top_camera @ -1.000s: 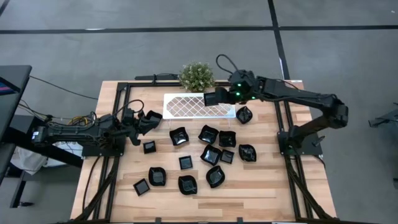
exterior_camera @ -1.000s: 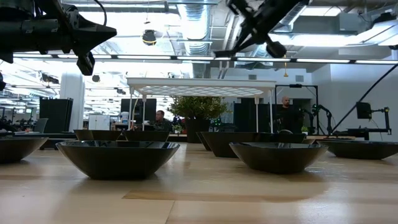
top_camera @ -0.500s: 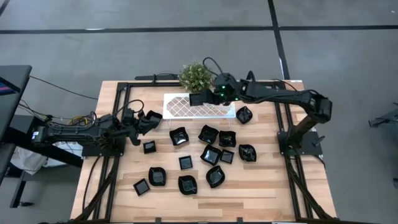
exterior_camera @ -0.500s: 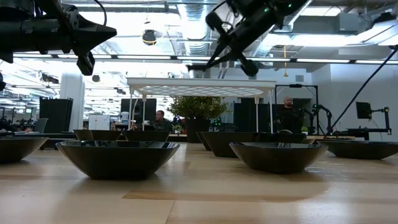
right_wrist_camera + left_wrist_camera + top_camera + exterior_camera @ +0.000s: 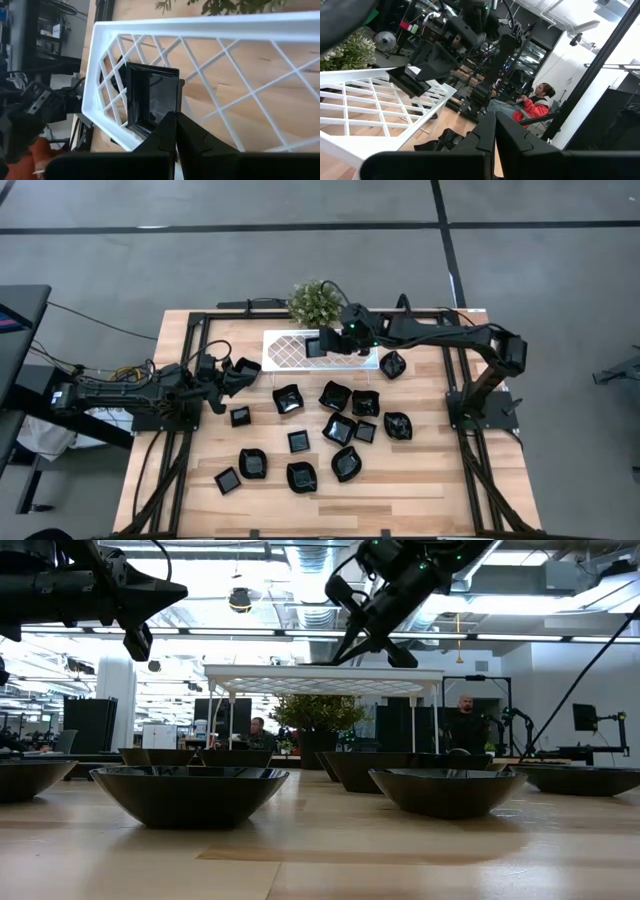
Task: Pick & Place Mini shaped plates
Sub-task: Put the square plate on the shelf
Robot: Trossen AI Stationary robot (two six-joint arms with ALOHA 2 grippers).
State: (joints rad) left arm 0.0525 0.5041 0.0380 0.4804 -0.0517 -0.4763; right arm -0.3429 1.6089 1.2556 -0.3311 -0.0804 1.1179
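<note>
Glossy black on pale wood
Mini shaped plates (image 5: 338, 428) shine; the desk (image 5: 420, 480) is matt wood-grained; the tray (image 5: 260, 22) looks smooth white plastic.

High view: straight down, far, covering whole table (image 5: 200, 500). Low view: table-top height, level, close behind dishes. Wrist views: forward past own fingers, near. Shared by all four: white lattice tray (image 5: 290, 350) (image 5: 320, 672) (image 5: 370, 107) (image 5: 240, 75).

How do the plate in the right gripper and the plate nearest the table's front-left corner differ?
The held square plate hangs in the right gripper above the white tray; the corner plate lies flat on the table, touched by nothing. The held one looks about the same size. Both are square and glossy black.
</note>
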